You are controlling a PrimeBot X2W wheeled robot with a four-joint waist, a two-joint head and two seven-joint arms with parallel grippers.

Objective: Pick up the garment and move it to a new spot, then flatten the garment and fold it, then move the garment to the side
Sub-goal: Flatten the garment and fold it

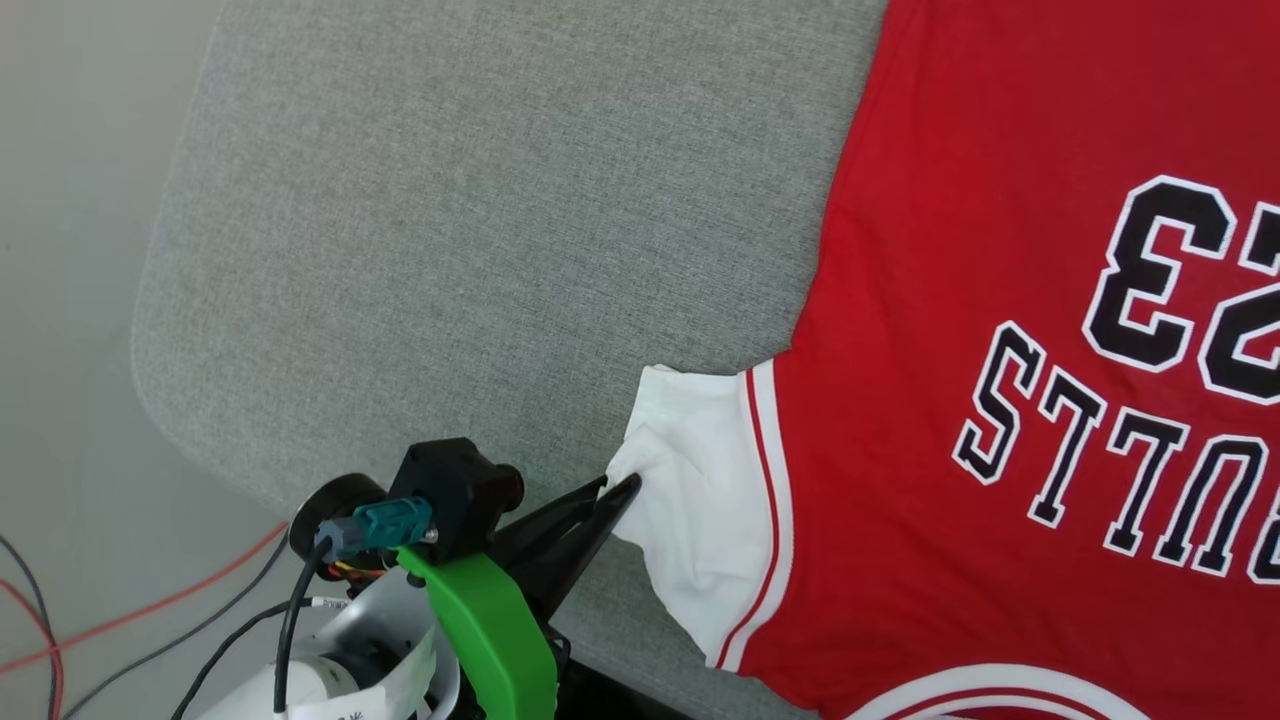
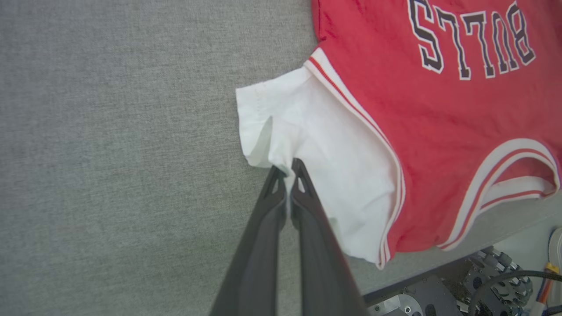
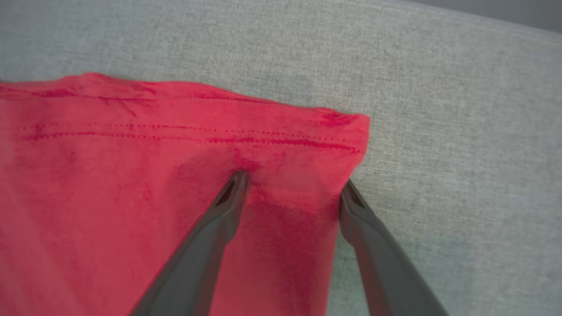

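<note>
Red jersey-style garment (image 1: 1000,300) with white short sleeves, red-and-white striped trim and black, white-outlined lettering. Lies flat on the right part of a grey woven-fabric bench (image 1: 450,200). Left of the bench's rounded corner: pale floor (image 1: 60,300) strewn with red and black cables (image 1: 150,610). In the head view, a green bracket (image 1: 490,630) and teal plug (image 1: 395,520) on the left wrist, covering part of the near bench edge.

Points its striped collar (image 1: 990,690) toward the robot and its hem away. Long axis near to far, lettering upside down in the head view. White sleeve (image 1: 700,500) jutting to the robot's left.

Left pincer (image 2: 287,169) pressed together on that sleeve's outer edge, pinching a fold of white cloth. Right pincer (image 3: 293,182) spread wide near a corner of the stitched hem (image 3: 263,140), one fingertip on red cloth, the other at the cloth's side edge.
</note>
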